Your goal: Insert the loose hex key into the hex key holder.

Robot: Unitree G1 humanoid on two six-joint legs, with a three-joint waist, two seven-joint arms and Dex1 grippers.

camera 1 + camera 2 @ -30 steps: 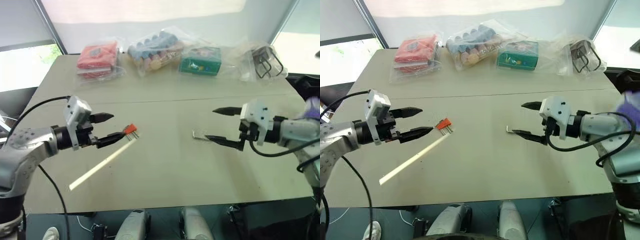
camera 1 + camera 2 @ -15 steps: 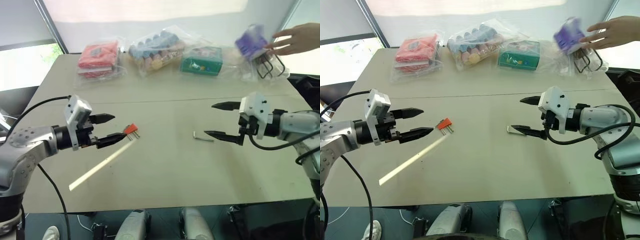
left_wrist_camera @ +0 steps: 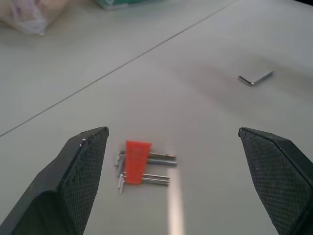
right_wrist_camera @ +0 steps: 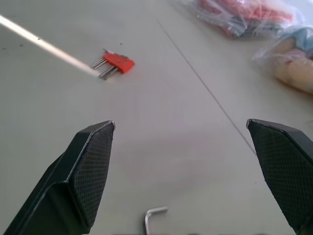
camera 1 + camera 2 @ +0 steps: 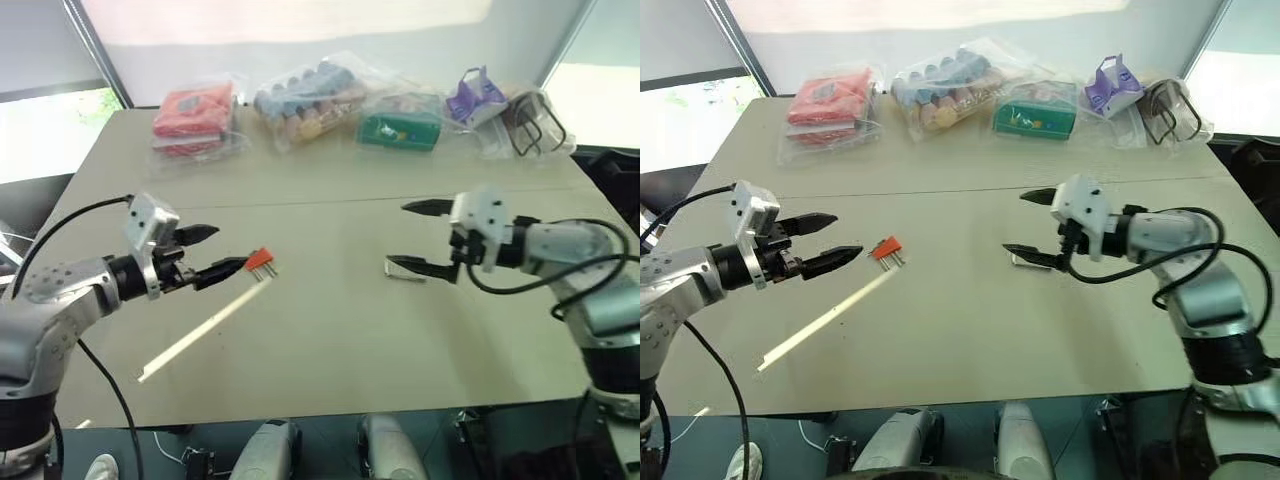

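Note:
The loose hex key [image 3: 255, 78] lies flat on the table's right half, a thin silver L. My right gripper [image 5: 396, 234] hovers well above it, open, with nothing between its fingers. The key's bent end [image 4: 152, 215] lies well below those fingers. The hex key holder [image 5: 261, 260], a small red block with a few metal keys sticking out, lies on the left half. My left gripper [image 5: 230, 248] is open and points at the holder [image 3: 136, 155] from the left, a short way off.
A pale thin strip [image 5: 200, 330] runs from the holder toward the table's front left. Along the far edge sit a red packet [image 5: 193, 115], a bag of coloured pieces [image 5: 305, 100], a green box [image 5: 402, 122], a purple item [image 5: 470, 95] and bagged black clips [image 5: 530, 125].
My right gripper has moved left, closer over the loose hex key. A person's hand set the purple item down at the far right and withdrew. The left gripper shifted slightly.

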